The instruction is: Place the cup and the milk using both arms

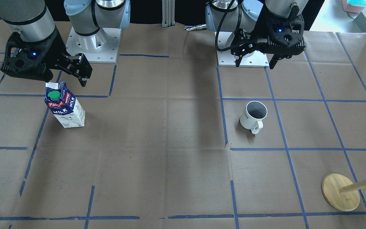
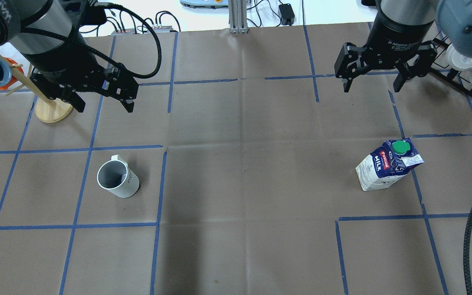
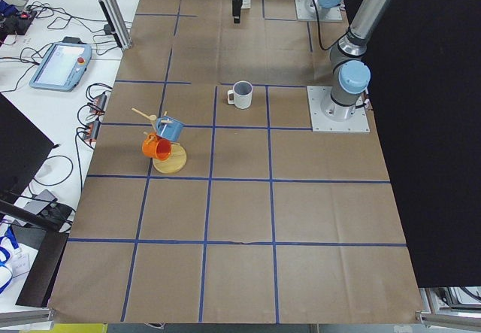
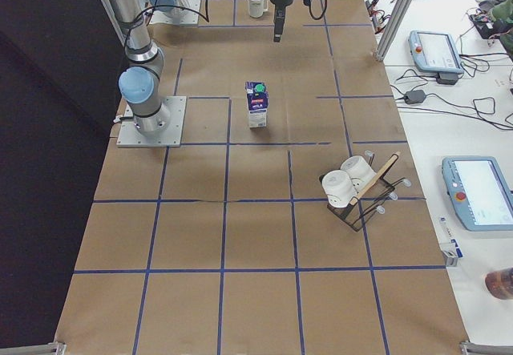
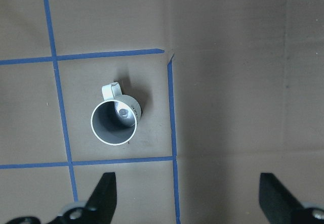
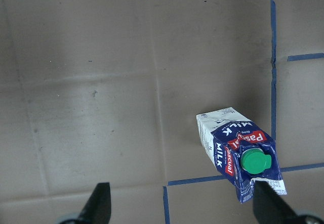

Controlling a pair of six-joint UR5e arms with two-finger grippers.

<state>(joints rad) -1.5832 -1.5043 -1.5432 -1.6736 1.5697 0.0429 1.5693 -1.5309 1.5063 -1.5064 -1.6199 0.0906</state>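
Wide-spread, empty left claw [image 2: 104, 107] and right claw [image 2: 371, 88] above the worktop [image 2: 236, 164].
Wrist views alone look straight down into the mug [image 5: 114, 122] and onto the milk carton [image 6: 223, 138] with its green cap [image 6: 255, 162].

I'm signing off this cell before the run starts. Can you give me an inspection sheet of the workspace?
Surface: table covered in creased brown paper with a blue tape grid.
Job's things: cup upright on the left arm's side; milk upright on the right arm's side; neither held.
Clutter: wooden mug tree with a blue and an orange cup; black rack with white cups.
Grippers: left gripper open, empty; right gripper open, empty.
Cables: black cable loops off the left wrist; braided hose near the milk's side.
Surroundings: teach pendants and leads on side benches.
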